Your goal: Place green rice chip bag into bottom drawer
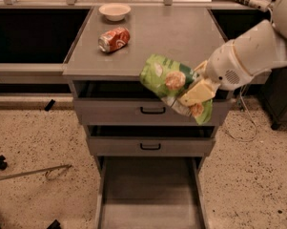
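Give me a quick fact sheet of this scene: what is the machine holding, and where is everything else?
Gripper: gripper, shut on the bag, in front of the top drawer
Held item: green rice chip bag, in the air, past the front edge of the cabinet top
Bottom drawer: bottom drawer pulled open below the bag, visible floor bare
Middle drawer: middle drawer, black handle
On the cabinet top: orange-red soda can lying on its side; white bowl behind it
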Controlling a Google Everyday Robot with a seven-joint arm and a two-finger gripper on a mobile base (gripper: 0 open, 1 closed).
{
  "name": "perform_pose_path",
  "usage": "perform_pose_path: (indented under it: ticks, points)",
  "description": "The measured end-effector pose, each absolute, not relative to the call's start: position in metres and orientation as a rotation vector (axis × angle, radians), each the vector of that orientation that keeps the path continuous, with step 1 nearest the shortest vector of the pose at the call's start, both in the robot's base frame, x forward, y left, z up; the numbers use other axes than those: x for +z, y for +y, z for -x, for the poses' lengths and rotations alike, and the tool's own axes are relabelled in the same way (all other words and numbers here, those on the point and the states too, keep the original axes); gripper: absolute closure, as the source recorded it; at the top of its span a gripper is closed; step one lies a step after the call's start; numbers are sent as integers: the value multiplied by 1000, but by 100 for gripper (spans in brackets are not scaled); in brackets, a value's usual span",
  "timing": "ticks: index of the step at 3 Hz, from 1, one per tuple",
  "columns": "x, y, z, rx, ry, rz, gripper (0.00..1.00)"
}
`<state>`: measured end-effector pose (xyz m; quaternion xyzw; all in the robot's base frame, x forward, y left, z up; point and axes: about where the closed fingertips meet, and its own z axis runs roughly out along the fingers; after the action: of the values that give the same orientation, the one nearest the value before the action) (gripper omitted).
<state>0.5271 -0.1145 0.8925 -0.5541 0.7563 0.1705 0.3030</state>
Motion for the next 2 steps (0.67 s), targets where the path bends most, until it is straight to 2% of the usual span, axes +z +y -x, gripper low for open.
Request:
perform_pose_path:
  ticks: [1, 2]
  points:
    - [841, -70, -478, 675, 1988, 1491, 100]
    - [787, -39, -440, 784, 1989, 1585, 100]
